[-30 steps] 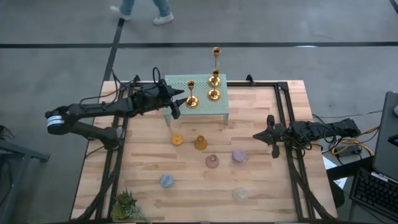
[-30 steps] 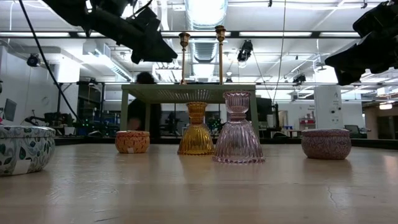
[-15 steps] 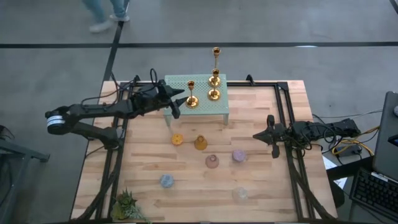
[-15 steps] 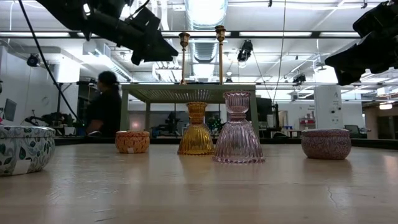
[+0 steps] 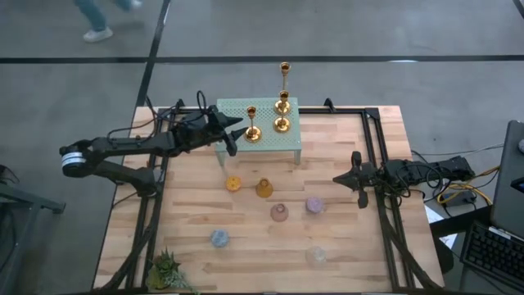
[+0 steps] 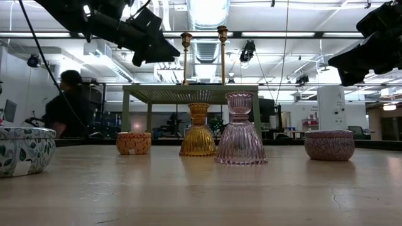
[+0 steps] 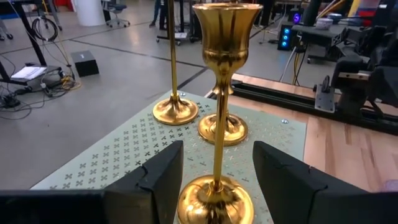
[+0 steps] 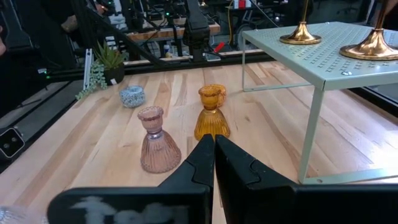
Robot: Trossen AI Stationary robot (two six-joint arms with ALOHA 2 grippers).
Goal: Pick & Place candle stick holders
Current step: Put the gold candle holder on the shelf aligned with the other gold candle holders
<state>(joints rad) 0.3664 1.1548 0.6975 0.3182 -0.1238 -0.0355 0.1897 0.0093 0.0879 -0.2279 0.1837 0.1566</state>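
A mint-green stand (image 5: 288,147) at the table's far middle carries three gold candle stick holders. My left gripper (image 5: 238,135) reaches in level from the left and is part open at the nearest one (image 7: 219,93), also seen from above (image 5: 252,123). Two more gold ones (image 5: 282,123) (image 5: 284,78) stand on their round bases behind it. Amber, pink (image 5: 279,213) and clear (image 5: 316,256) glass holders and orange, purple and blue round tins stand on the wood. My right gripper (image 5: 357,182) hangs shut at the table's right side. My left gripper has the gold candlestick's thin stem between its two fingers (image 7: 163,174), one on each side. The fingers come in level from the table's left. The candlestick stands upright with its base on the stand's perforated top.
A small spiky plant (image 5: 168,269) sits at the near left corner. Black frame rails (image 5: 372,147) run along the table's right and far sides. A person's feet (image 5: 97,33) pass on the floor beyond the far edge. Bare wood lies between the glass holders and the near edge.
My left gripper has stayed at the gold candlestick, which has not moved. A person beyond the table's far edge has walked toward the left.
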